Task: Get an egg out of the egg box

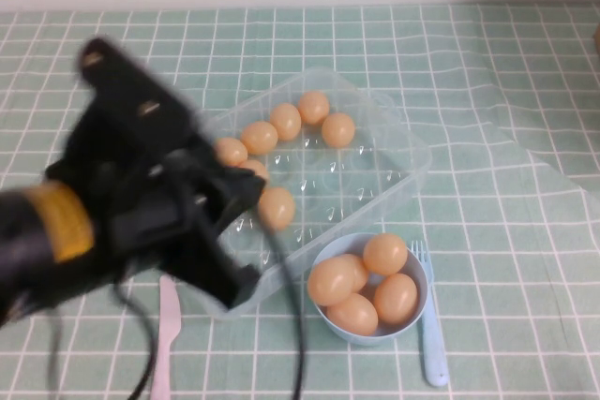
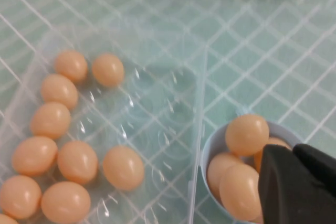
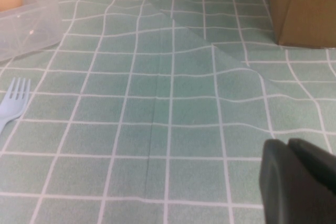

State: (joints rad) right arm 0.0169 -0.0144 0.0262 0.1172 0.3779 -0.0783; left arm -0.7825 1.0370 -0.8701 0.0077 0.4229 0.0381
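My left gripper (image 1: 232, 275) hung high over the left end of the egg box (image 1: 375, 166). My arm covered that whole end of the box in the high view. From the left wrist, my fingers (image 2: 294, 182) looked pressed together with only a thin seam between them. They grasped nothing and hovered over the egg box.

The egg box sat about mid-desk, turned at a slant. Its eggs (image 2: 51, 120) were bunched toward the left and far sides, and the dimples on the right side were bare. One egg (image 1: 276, 206) showed in the box just beside my left arm. The arm did not touch it.

A blue bowl (image 1: 375, 336) stood just beside the near corner of the box, toward the near edge. It held five more eggs (image 1: 385, 253). A pale blue fork (image 1: 429, 325) lay right of the bowl, and a pale knife (image 1: 167, 339) lay near the near edge under my left arm.

My right gripper (image 3: 296, 182) did not show from above. Its own wrist view showed the fingers clenched on nothing above the green checked cloth (image 3: 173, 108). A corner of the egg box (image 3: 31, 30), the fork tines (image 3: 13, 100) and a brown cardboard box (image 3: 302, 6) lay beyond them.
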